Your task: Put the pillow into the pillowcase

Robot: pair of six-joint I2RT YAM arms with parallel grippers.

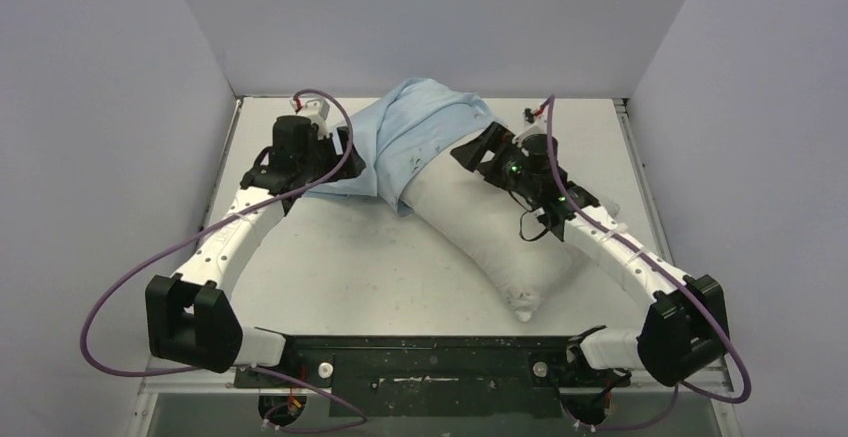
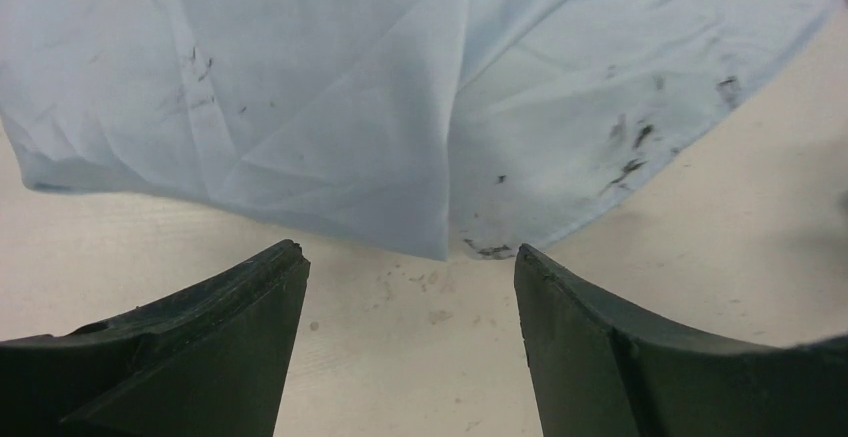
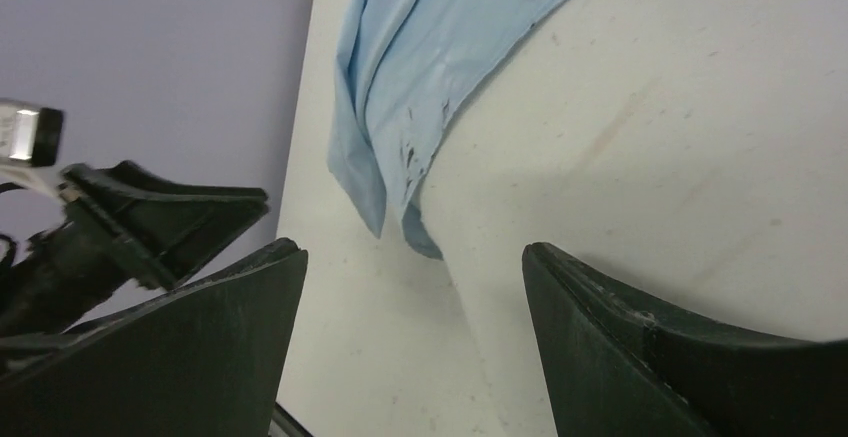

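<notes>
The off-white pillow lies slantwise from the table's middle toward the near right, and its far end is tucked inside the light-blue pillowcase at the back. My left gripper stands open at the pillowcase's left edge. In the left wrist view the wrinkled pillowcase lies just beyond the left gripper, with only bare table between the fingers. My right gripper hangs open over the pillow next to the pillowcase's mouth. In the right wrist view the pillow fills the right side and the pillowcase hangs at the top; the right gripper holds nothing.
The white table is walled on three sides by lilac panels. Purple cables loop from both arms. The left arm's gripper shows at the left of the right wrist view. A black base bar runs along the near edge.
</notes>
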